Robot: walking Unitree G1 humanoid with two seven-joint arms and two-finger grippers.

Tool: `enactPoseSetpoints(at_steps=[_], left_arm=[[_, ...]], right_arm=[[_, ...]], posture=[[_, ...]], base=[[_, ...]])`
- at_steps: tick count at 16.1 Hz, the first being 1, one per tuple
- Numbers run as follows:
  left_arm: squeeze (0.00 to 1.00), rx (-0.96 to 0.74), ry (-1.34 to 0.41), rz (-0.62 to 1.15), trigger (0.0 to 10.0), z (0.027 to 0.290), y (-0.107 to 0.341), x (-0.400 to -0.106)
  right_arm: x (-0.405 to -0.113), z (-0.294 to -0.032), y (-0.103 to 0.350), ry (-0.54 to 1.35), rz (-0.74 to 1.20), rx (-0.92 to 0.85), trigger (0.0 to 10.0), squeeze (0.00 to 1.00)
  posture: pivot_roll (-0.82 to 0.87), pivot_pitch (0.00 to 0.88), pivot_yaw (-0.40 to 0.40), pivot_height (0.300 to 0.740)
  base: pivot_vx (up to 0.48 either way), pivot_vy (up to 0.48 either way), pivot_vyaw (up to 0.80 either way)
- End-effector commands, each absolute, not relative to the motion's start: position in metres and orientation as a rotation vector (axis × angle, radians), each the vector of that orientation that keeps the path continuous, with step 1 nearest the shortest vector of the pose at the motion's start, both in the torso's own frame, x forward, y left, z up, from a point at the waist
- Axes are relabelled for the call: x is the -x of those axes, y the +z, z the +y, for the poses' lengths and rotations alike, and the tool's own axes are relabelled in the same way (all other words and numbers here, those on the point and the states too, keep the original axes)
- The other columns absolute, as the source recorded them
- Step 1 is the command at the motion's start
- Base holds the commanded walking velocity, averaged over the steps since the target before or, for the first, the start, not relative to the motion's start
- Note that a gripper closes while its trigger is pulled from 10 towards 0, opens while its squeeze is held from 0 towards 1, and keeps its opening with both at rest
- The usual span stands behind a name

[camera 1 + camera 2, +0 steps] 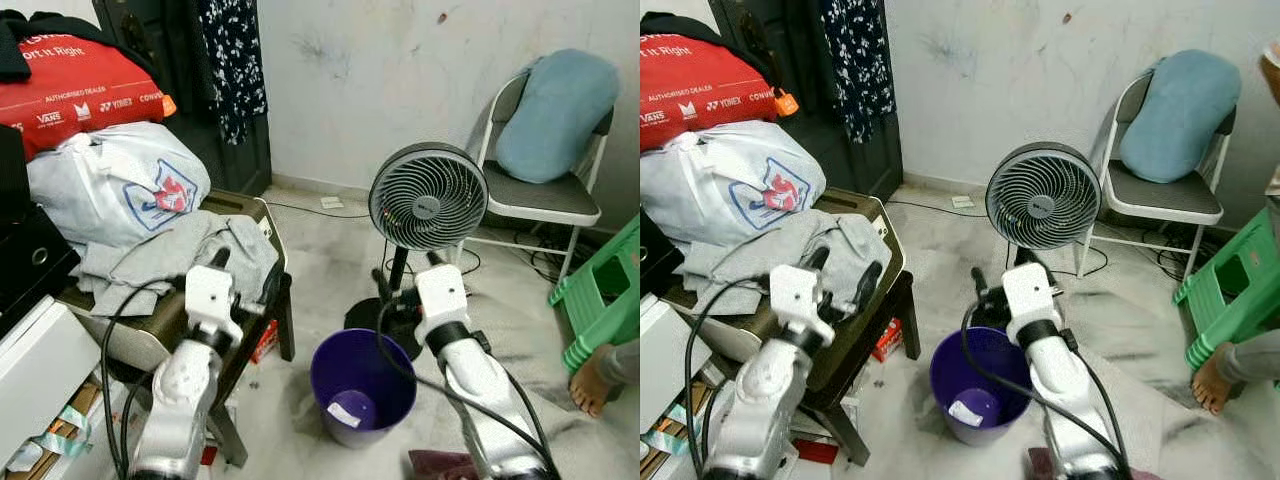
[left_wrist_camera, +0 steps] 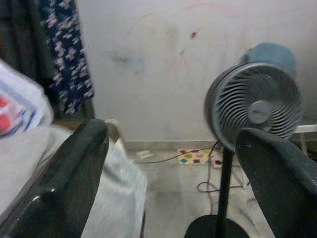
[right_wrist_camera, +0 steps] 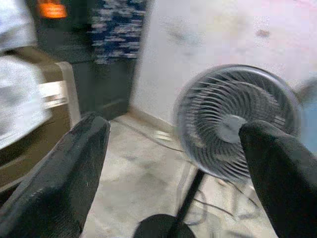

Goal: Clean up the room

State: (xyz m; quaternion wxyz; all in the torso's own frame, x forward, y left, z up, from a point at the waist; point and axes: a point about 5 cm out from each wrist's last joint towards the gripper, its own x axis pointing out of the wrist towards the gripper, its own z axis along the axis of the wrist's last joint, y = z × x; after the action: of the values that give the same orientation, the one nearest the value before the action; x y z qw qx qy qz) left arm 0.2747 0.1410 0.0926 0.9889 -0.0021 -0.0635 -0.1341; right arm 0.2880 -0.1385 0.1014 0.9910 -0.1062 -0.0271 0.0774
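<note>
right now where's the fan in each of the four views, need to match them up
Left eye view: the fan stands right of centre, beyond the purple bin.
Right eye view: the fan is right of centre, again behind the bin.
Left wrist view: its head is on the right side, above the right-hand finger.
Right wrist view: blurred, its head lies between the two fingers.
Shared landmark: the marked white wall behind it.

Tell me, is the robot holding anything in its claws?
No. The left gripper and right gripper are both open, with nothing between their fingers.
</note>
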Motion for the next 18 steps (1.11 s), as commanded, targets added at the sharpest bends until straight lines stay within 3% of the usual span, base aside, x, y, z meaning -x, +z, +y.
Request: enactPoseSetpoints(at_steps=[1,3,6,15,18], left_arm=[[0.00,-0.010,-0.232,-0.154,10.0,0.148,0.097,-0.273],[0.00,0.021,-0.189,-0.132,10.0,0.154,0.092,-0.262],[0.00,0.058,-0.243,-0.105,10.0,0.145,0.091,-0.250],[0.00,0.021,-0.376,-0.098,10.0,0.120,0.106,-0.238],[0.00,0.032,-0.289,-0.072,10.0,0.129,0.108,-0.240]], right_arm=[[-0.291,-0.147,0.102,0.075,-0.044,0.223,10.0,0.00],[-0.279,-0.155,0.099,0.051,-0.019,0.190,10.0,0.00],[-0.265,-0.148,0.094,0.109,-0.017,0.210,10.0,0.00],[-0.258,-0.140,0.100,0.104,-0.015,0.198,10.0,0.00],[-0.256,-0.141,0.101,0.102,-0.006,0.204,10.0,0.00]], posture=[[-0.02,0.000,0.002,0.740],[-0.02,0.000,-0.009,0.740],[-0.02,0.000,-0.027,0.740],[-0.04,0.065,-0.005,0.740],[-0.04,0.091,-0.014,0.740]], base=[[0.000,0.000,0.00],[0.000,0.000,0.00],[0.000,0.000,0.00],[0.000,0.000,0.79],[0.000,0.000,0.80]])
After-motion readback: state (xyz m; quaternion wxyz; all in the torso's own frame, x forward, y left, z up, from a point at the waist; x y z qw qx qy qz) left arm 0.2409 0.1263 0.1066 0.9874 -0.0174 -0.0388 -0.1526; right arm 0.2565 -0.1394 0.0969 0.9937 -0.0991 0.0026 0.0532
